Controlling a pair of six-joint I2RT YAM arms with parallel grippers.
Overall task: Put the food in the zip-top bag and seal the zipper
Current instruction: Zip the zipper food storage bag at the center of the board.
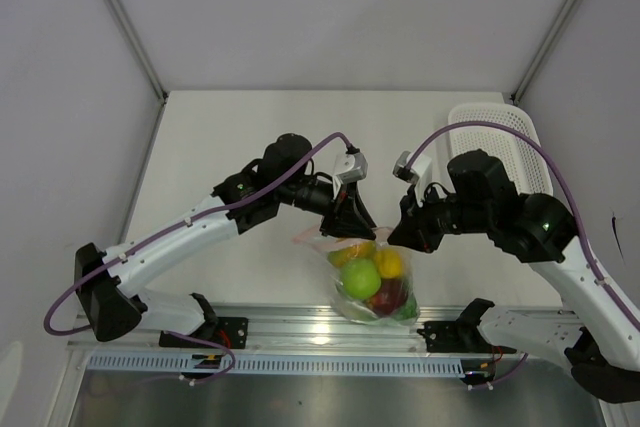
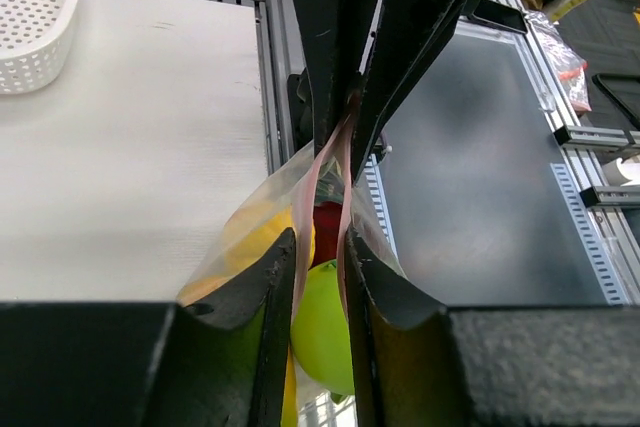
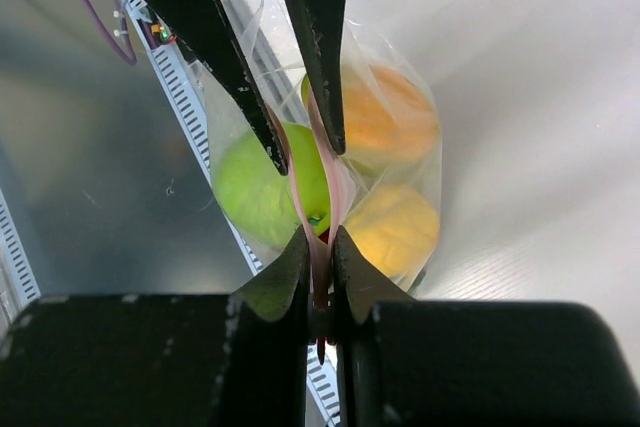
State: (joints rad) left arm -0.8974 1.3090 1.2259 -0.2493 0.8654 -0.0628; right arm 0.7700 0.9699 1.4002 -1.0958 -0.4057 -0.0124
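While the zip-top bag (image 1: 372,295) of food (image 1: 361,277) is at the table's (image 1: 250,147) near-centre edge, right gripper (image 3: 320,237) pinches its pink zipper (image 3: 312,209) tight, left gripper (image 2: 320,242) is closing on the same strip alongside.

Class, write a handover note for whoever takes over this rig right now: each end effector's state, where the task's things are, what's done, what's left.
Right end effector: shut on the zipper.
Left end effector: straddles the zipper, fingers narrowly apart; a firm pinch is not confirmed.
Food: inside the zip-top bag, which hangs from the zipper.
Done: food bagged.
Left: press the zipper shut along its length; its two strips look parted at the left end effector.
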